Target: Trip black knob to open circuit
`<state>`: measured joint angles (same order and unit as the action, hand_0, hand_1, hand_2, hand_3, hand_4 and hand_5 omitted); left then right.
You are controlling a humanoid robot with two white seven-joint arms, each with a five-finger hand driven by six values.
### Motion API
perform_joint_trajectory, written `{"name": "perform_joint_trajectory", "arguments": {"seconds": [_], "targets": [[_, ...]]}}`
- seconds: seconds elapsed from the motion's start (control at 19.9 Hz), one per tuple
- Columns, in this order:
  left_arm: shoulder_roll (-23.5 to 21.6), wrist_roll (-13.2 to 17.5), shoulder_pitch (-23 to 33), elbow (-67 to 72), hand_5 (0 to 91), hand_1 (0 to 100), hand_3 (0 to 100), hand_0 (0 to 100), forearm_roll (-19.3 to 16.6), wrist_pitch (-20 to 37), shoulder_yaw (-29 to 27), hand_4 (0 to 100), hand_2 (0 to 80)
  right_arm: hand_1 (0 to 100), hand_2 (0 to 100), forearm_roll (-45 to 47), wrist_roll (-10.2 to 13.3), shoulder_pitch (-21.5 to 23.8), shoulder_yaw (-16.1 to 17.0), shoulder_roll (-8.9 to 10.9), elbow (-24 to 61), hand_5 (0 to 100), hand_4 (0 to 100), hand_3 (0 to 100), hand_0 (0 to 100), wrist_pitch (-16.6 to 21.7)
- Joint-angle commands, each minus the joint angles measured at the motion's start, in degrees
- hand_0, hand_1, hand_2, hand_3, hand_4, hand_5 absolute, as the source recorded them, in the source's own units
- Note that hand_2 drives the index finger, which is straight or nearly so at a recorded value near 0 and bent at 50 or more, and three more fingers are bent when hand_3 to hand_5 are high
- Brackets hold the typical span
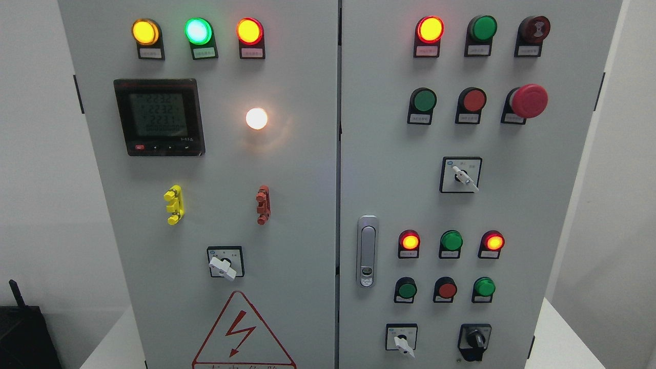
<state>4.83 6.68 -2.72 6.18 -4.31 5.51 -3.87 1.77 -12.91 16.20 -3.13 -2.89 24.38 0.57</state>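
Sitting low right on the cabinet door [512, 205], the black knob [474, 340] neighbours a white selector switch [402, 342]; no fingers show.

A grey two-door cabinet [307, 205] fills the head view. The black knob [474, 340] sits at the right door's lower right, its handle pointing roughly downward, beside a white selector [403, 342]. Above them glow red lamps [410, 241]. The left door carries a digital meter [159, 117] whose digits are too blurred to read reliably.

Digital meter [159, 117] upper left; red mushroom btn [529, 101] upper right; door latch [367, 250] centre; warning triangle [242, 333] bottom.
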Motion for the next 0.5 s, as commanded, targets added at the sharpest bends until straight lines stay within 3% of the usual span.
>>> {"name": "perform_joint_trajectory", "arguments": {"seconds": [0.0,0.45], "targets": [[0.00,0.00,0.00,-1.52,0.0,39,0,12,0.00,0.03,0.00,0,0.0,5,0,0.51,0.08,2.96,-1.53,1.84,20.78,0,0,0,0,0.04],[0.00,0.00,0.00,-1.43,0.0,39,0,12,0.00,0.03,0.00,0,0.0,4,0,0.78,3.07,3.05,-0.92,2.81,35.29,0,0,0,0,1.36]]}}
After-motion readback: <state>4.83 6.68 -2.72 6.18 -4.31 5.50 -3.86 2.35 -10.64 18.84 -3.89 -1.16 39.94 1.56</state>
